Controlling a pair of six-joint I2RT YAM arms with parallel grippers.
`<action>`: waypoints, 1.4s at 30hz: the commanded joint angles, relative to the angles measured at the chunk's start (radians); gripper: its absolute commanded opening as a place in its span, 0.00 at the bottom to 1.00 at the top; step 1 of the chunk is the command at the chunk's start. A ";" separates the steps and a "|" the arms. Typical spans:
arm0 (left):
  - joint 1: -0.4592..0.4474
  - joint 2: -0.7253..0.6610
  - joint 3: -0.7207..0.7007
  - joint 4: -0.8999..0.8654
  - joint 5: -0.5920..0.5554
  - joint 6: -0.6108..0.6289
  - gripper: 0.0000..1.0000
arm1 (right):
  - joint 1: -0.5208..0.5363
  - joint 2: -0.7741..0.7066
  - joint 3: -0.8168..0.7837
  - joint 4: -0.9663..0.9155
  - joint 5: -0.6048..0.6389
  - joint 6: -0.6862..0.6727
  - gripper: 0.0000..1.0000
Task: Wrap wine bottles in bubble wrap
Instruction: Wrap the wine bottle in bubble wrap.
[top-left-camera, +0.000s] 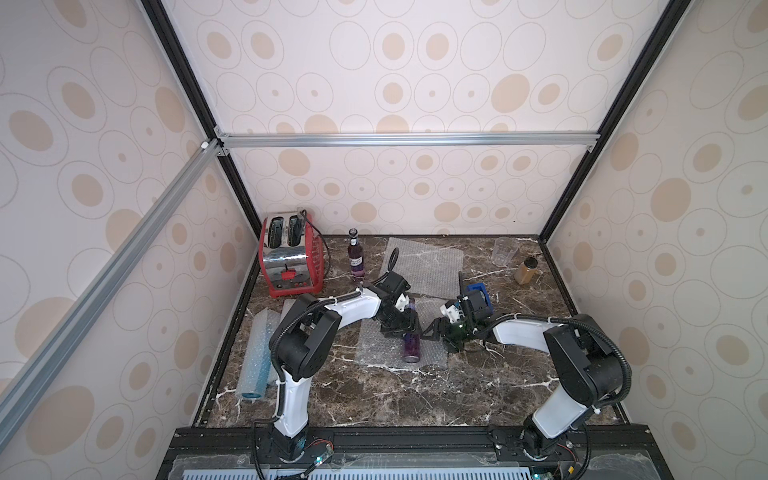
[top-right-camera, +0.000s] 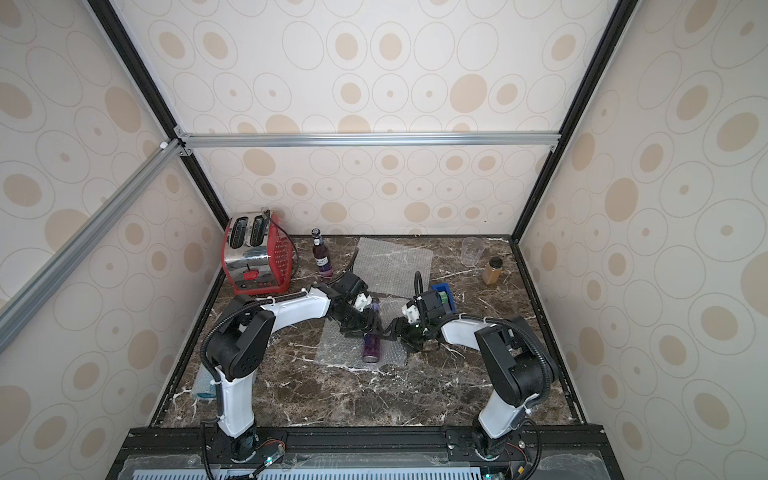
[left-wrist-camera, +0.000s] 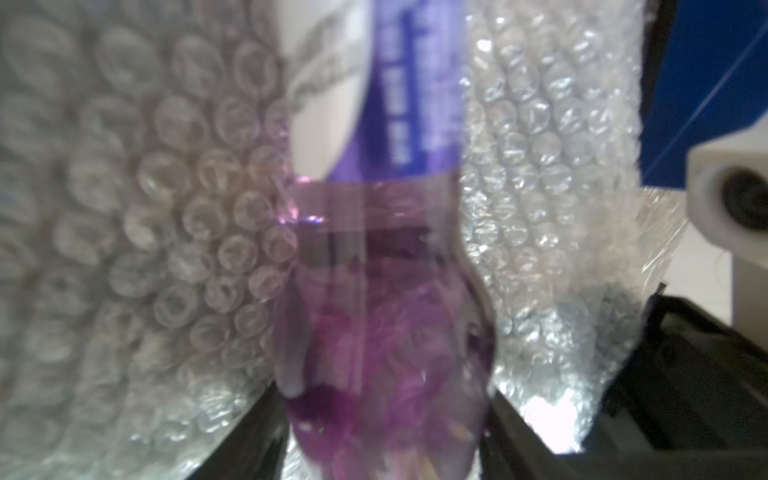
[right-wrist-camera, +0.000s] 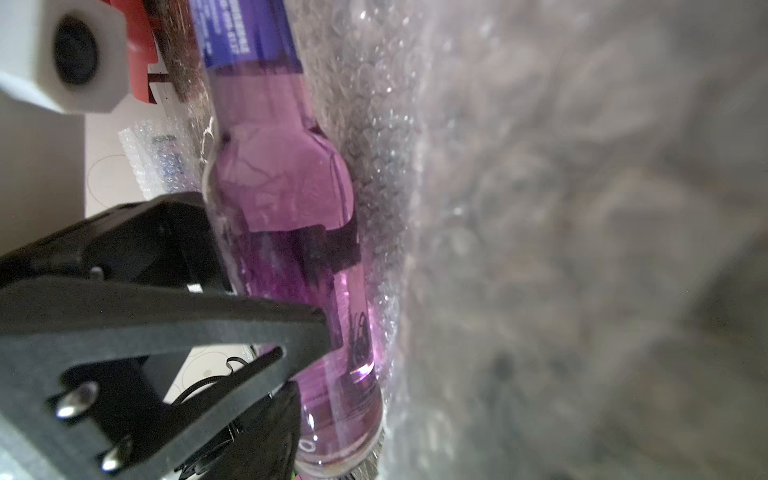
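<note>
Slim glass bottle of purple liquid (top-left-camera: 411, 347) lay on its side near mid-table. Its long axis ran front to back, with the flat base toward the robot's edge and the neck and label toward the back wall. It rested on a clear bubbled plastic sheet (top-left-camera: 382, 353) spread beneath it.

Left gripper (top-left-camera: 405, 327) straddled the bottle's body from above, a black finger on each side. Whether they pressed the glass could not be told. Right gripper (top-left-camera: 430, 330) sat at the bottle's right. In its wrist view one black finger (right-wrist-camera: 249, 332) had its tip at the glass. The other finger was out of sight, so its opening could not be told.

Count:
- Two bare purple bottles: the second purple bottle (top-left-camera: 356, 257) stood upright at the back, beside a red and chrome toaster (top-left-camera: 291, 257).
- Two flat sheets: the other flat sheet (top-left-camera: 424, 266) lay at back centre.
- One bubble-wrap roll (top-left-camera: 253, 361), blue showing inside, by the left edge.
- One clear plastic cup (top-left-camera: 505, 251) and one amber jar with black lid (top-left-camera: 525, 270), back right.

Surface: dark brown marble-pattern tabletop (top-left-camera: 374, 399) with white veins. Walls (top-left-camera: 415, 187): cream paper with beige ovals, aluminium and black frame bars
</note>
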 joint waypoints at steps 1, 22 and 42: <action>0.014 -0.043 0.026 -0.060 -0.021 0.040 0.77 | 0.017 -0.013 0.022 0.004 0.020 0.013 0.64; 0.076 -0.147 0.065 -0.029 0.061 0.128 0.84 | 0.163 0.022 0.249 -0.214 0.103 -0.098 0.64; 0.077 -0.200 -0.021 0.030 0.143 0.133 0.84 | 0.202 0.058 0.320 -0.244 0.104 -0.127 0.64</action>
